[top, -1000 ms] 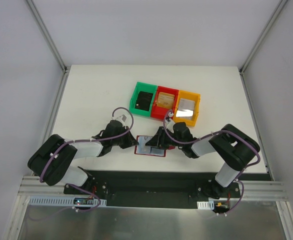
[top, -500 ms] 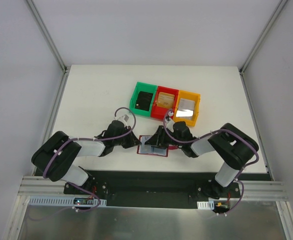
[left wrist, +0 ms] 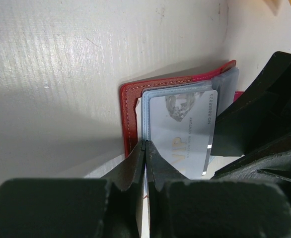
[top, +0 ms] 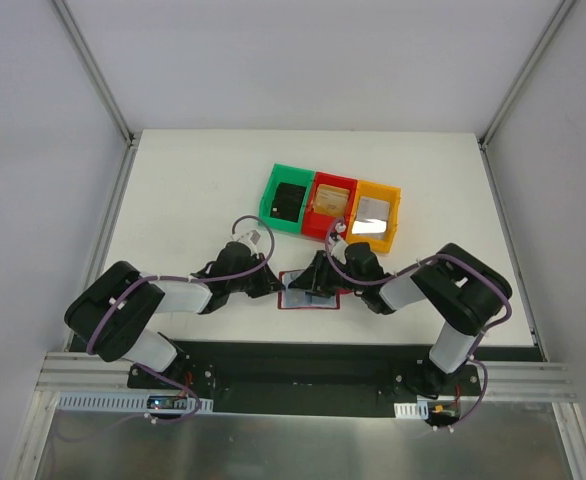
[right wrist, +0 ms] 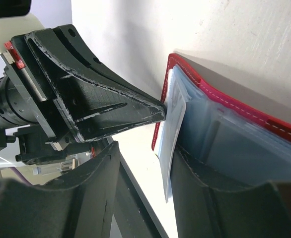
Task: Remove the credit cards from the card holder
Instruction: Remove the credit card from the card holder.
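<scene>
White table (top: 193, 180) inside a white-walled enclosure, with a row of plastic bins (top: 335, 177) toward the back.

Change noted: over the past second the left arm has moved right. The card holder has shifted right along with the left gripper (left wrist: 145, 144), and more of the holder is now covered from above.

Left gripper: clenched, nothing between the fingers, tips pressed on the holder's left border beside the blue-grey pocket.

Right gripper (right wrist: 146, 148): jaws partly parted astride a silvery card (left wrist: 185, 129), with a gap showing on one side; no clamp seen.

Holder: lies open and flat between the two grippers, near the table's front edge, long axis left to right. The card sits askew in the pocket, one corner past the red edge.
</scene>
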